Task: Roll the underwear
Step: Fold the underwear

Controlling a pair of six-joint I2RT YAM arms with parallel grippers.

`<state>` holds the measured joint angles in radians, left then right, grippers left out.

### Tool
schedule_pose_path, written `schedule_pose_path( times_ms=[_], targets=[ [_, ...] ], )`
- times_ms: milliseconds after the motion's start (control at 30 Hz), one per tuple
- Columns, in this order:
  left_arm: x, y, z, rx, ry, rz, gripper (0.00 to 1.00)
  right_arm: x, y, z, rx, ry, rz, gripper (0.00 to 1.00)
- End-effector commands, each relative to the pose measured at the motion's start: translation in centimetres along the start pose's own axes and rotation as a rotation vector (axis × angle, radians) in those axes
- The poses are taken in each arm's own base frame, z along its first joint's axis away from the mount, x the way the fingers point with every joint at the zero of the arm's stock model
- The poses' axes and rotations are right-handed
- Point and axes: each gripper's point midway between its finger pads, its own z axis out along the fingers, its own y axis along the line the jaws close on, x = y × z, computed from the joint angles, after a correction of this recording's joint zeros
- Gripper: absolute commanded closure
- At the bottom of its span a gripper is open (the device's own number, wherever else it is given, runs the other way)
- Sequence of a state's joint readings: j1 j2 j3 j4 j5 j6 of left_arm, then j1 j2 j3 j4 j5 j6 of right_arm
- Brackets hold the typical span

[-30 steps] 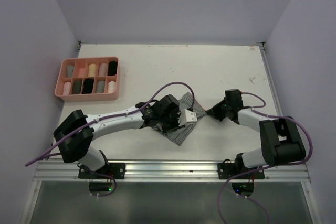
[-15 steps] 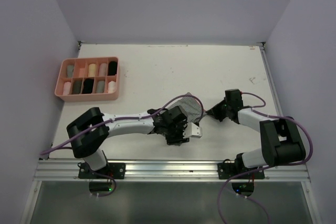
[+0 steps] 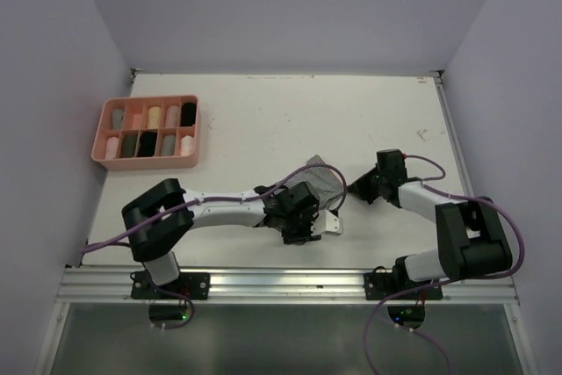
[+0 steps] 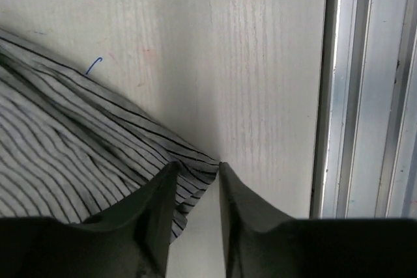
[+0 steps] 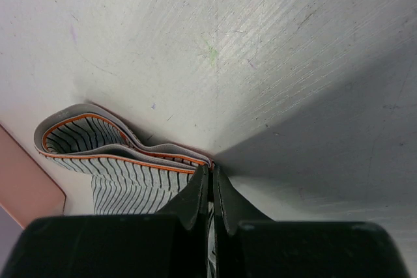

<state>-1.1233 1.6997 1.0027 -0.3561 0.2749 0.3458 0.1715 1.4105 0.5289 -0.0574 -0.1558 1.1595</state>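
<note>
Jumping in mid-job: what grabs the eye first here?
The grey striped underwear lying between the arms, pinched at its right edge by the right gripper, while the left gripper straddles its near corner, fingers apart. At the far left, a pink tray holds rolled items.

striped underwear (image 3: 327, 180) half hidden under left arm (image 3: 219, 208), tray (image 3: 145, 162) contents indistinct

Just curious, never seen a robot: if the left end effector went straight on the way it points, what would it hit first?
Most likely the corner of the striped underwear, lying at the tips of the left end effector; beyond it only bare table shows, though depth is unclear.
</note>
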Motion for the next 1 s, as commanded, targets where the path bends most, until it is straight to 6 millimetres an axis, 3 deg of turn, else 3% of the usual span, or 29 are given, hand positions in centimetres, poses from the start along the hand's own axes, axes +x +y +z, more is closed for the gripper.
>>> schedule_pose_path(
  times_ms=[0,67,167,533,767,800,867,967],
  targets=[
    [0.5,0.0,1.9,0.026,0.045,0.008,0.68,-0.7,0.1,-0.6,0.013,-0.038,-0.003,1.0],
    [1.7,-0.5,2.0,0.04,0.069,0.012,0.86,-0.7,0.2,-0.7,0.019,-0.039,-0.009,1.0],
    [3.3,-1.2,1.4,0.061,0.108,0.033,1.0,-1.0,0.5,-0.8,0.018,-0.045,-0.022,1.0],
    [6.7,-3.3,-0.2,0.151,0.191,0.109,1.0,-2.0,1.7,-0.9,0.033,-0.059,-0.055,1.0],
    [8.0,-3.6,-0.4,0.168,0.227,0.114,1.0,-1.1,0.1,-0.5,0.073,-0.023,-0.057,1.0],
    [7.5,-3.5,-0.4,0.162,0.219,0.113,0.97,-1.0,-0.1,-0.4,0.077,-0.018,-0.058,1.0],
    [6.4,-3.2,-0.5,0.146,0.19,0.105,0.79,-0.6,-0.7,0.1,0.088,-0.004,-0.062,1.0],
    [2.6,-2.2,-2.2,0.073,0.077,0.079,0.68,-0.1,-1.6,0.4,0.099,0.015,-0.057,1.0]
  ],
)
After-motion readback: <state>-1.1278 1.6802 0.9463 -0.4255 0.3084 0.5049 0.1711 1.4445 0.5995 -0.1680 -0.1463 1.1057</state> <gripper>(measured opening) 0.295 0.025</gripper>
